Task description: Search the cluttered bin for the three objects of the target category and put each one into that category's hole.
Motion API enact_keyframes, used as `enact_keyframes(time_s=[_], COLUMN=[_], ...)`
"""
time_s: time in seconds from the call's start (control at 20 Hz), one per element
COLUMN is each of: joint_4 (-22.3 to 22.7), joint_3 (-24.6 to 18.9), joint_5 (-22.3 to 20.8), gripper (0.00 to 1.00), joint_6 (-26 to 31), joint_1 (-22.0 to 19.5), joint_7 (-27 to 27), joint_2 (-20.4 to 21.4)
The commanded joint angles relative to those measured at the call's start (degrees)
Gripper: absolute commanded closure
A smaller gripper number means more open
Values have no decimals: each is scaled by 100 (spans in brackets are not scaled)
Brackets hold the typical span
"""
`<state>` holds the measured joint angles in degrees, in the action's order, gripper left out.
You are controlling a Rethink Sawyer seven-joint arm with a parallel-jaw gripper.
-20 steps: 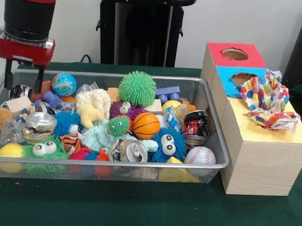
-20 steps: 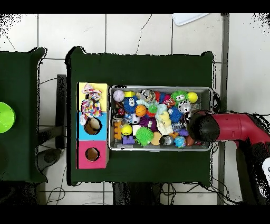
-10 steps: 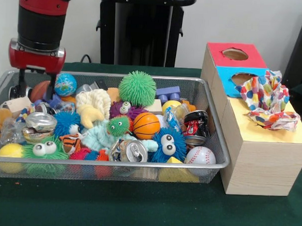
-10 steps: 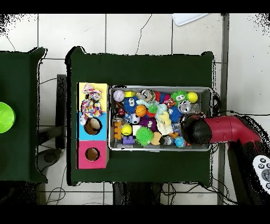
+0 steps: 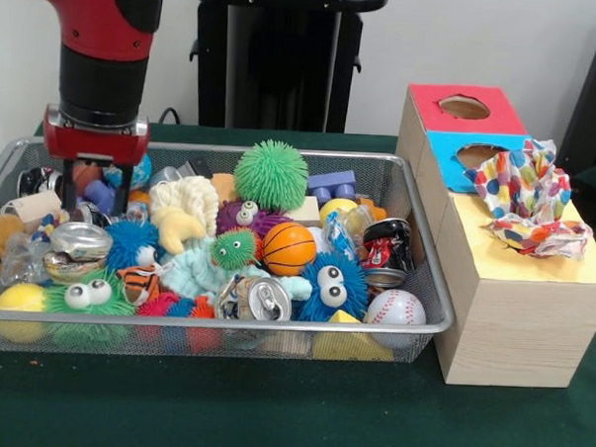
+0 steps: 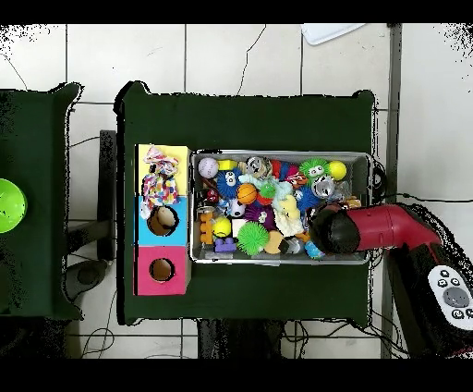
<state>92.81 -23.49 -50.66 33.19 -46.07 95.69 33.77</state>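
Front view first. Red and black arm [image 5: 103, 37] coming down at the left, gripper [image 5: 95, 187] dipped into the far-left corner of the wire-mesh bin [image 5: 429, 289]. Two dark fingers [image 5: 74, 182] hanging apart, nothing pinched between them, tips in among a blue block and a brown ball, right beside the little globe ball [image 5: 137, 172]. Bin crammed full: big green spiky ball [image 5: 270, 175] at the back, orange basketball [image 5: 289, 248] mid-bin, baseball [image 5: 396, 307] at the near right corner, crushed can [image 5: 258, 299] up front, cream plush [image 5: 183, 201] left of center, blue googly-eyed fuzzball [image 5: 332, 282] too. No dotted fabric visible anywhere in the bin. Polka-dot cloths [image 5: 529, 197] bunched in a crumpled heap on top of the wooden box [image 5: 516, 322], sitting on the yellow section, spilling a bit onto the blue one. Yellow hole itself hidden under the heap, can't tell how many pieces are in it. Red-surround hole [image 5: 464, 107] open, blue-surround hole [image 5: 479, 154] partly showing.

Overhead view now. Same arm [image 6: 388, 229] reaching in from the right, its end over the bin's [image 6: 277, 261] lower-right corner; fingers hidden under the wrist here. Cloths [image 6: 160, 177] on the yellow end of the box [image 6: 140, 277], just left of the bin, all on the green tabletop [image 6: 249, 120]. White controller [image 6: 450, 298] at lower right.
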Motion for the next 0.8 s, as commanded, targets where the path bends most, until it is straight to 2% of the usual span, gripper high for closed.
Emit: enact_keyframes(time_s=[0.05,0.5,0.8], joint_4=[12,-27,-11], joint_3=[-56,-296,-392], joint_5=[-428,-400,-387], gripper=[0,0,0], joint_6=[-147,26,152], joint_1=[-115,-351,-288], joint_7=[-893,-1387,-1473], joint_2=[-400,-342,-265])
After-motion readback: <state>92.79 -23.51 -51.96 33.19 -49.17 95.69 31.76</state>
